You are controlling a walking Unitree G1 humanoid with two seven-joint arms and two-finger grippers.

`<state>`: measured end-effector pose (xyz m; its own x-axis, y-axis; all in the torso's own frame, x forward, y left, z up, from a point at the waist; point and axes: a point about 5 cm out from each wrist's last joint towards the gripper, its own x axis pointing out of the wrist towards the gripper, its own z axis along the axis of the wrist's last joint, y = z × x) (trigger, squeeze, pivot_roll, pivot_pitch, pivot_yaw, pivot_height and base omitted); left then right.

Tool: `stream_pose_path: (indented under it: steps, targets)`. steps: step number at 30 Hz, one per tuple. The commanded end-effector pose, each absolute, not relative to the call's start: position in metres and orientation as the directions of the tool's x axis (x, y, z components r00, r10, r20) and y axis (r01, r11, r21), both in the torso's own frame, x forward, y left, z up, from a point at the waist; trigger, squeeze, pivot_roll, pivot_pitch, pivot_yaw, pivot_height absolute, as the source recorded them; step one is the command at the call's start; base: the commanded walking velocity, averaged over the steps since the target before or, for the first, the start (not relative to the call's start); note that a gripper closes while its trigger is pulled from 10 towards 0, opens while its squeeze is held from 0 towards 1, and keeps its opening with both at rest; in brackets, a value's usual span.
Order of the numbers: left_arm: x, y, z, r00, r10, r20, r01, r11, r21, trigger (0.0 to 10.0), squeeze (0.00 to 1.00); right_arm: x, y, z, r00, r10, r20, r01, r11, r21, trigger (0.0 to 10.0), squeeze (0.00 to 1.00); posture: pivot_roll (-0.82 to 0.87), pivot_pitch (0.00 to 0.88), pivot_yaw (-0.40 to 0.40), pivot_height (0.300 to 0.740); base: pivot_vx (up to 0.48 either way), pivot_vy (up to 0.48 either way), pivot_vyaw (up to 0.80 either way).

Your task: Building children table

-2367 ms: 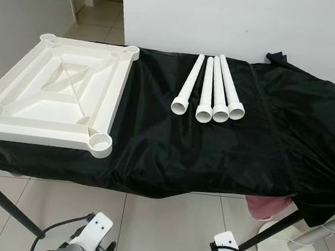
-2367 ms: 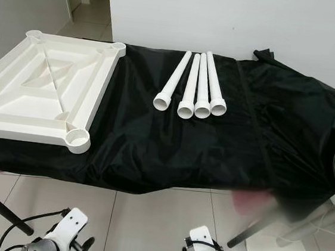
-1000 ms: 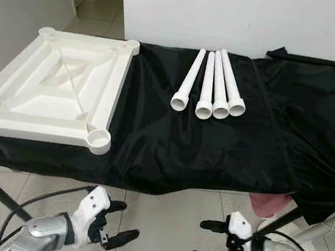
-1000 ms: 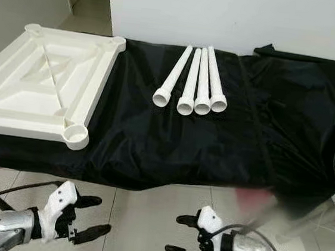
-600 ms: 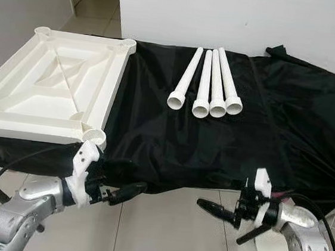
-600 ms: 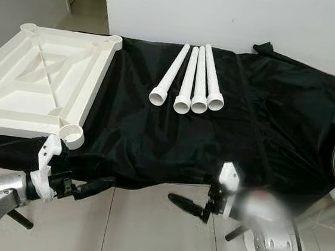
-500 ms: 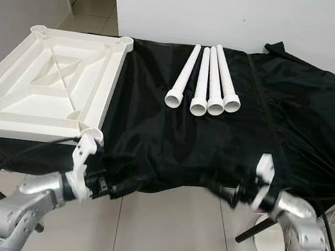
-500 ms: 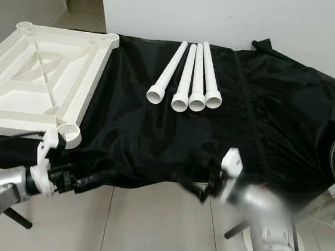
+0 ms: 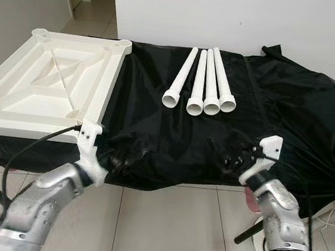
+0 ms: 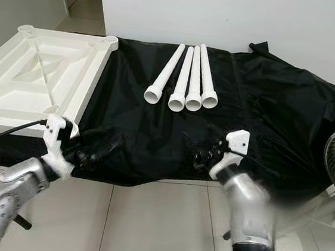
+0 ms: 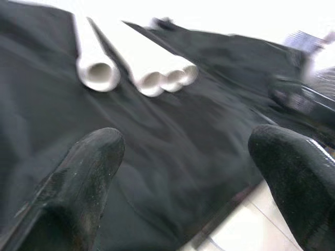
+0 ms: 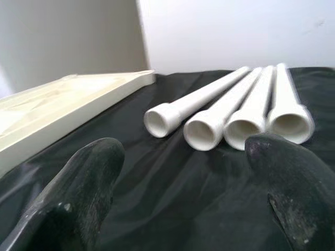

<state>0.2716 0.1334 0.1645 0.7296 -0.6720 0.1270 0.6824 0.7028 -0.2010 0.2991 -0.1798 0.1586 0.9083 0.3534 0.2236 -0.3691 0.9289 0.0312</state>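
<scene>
Tabletop (image 9: 45, 89), white plastic, lies upside down at the left end of the table (image 9: 172, 138), which is draped in a black cloth; its corner sockets face up. I can see the ribbed underside plainly.

Left gripper (image 9: 122, 160) sits low at the table's near edge, just beside the tabletop's near right corner socket (image 9: 89, 126). Its wrist view shows the fingers (image 11: 78, 183) spread wide, nothing between them.

Four white legs (image 9: 200, 87) lie side by side mid-table, the leftmost a little apart, wide ends toward me, none fitted yet.

Right gripper (image 9: 227, 154) hovers over the cloth, near the legs but short of them; fingers (image 12: 78, 188) parted and empty, lined up on the flared ends.

My read: the approach step, before the first pick. Next move calls for reaching the right gripper forward, closing on one leg, most likely an outer one, then carrying it to a socket.
</scene>
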Motion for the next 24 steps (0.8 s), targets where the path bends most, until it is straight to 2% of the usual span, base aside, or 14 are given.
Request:
stream_pose_path:
  steps: [1, 7, 8, 12, 20, 24]
  targets:
    - [0.276, 0.136, 0.163, 0.780, -0.617, 0.106, 0.626, 0.761, -0.170, 10.0, 0.00, 0.300, -0.183, 0.158, 0.934, 0.291, 0.207, -0.306, 0.951, 0.043, 10.0, 0.00, -0.01, 0.000, 0.029, 0.740, 0.000, 0.000, 0.00]
    - [0.286, 0.137, 0.163, 0.832, -0.541, 0.119, 0.554, 0.822, -0.133, 10.0, 0.00, 0.307, -0.178, 0.155, 0.957, 0.214, 0.197, -0.226, 0.974, 0.038, 10.0, 0.00, 0.00, 0.000, 0.027, 0.740, 0.000, 0.000, 0.00]
    - [0.287, 0.137, 0.167, 0.860, -0.489, 0.142, 0.508, 0.844, -0.172, 10.0, 0.00, 0.307, -0.175, 0.152, 0.964, 0.189, 0.185, -0.200, 0.979, 0.040, 10.0, 0.00, 0.00, 0.000, 0.032, 0.740, 0.000, 0.000, 0.00]
    - [0.289, 0.135, 0.169, 0.899, -0.411, 0.149, 0.433, 0.884, -0.176, 10.0, 0.00, 0.306, -0.169, 0.151, 0.970, 0.160, 0.183, -0.171, 0.984, 0.046, 10.0, 0.00, 0.00, 0.000, 0.027, 0.740, 0.000, 0.000, 0.00]
    - [0.301, 0.127, 0.171, 0.943, -0.295, 0.155, 0.320, 0.932, -0.170, 10.0, 0.00, 0.304, -0.158, 0.154, 0.973, 0.115, 0.199, -0.124, 0.992, 0.037, 10.0, 0.00, -0.01, 0.000, 0.022, 0.740, 0.000, 0.000, 0.00]
    - [0.309, 0.125, 0.170, 0.955, -0.244, 0.171, 0.257, 0.965, -0.057, 10.0, 0.00, 0.306, -0.162, 0.158, 0.973, 0.049, 0.226, -0.056, 0.998, 0.024, 10.0, 0.00, 0.00, 0.004, 0.001, 0.740, 0.000, 0.000, 0.00]
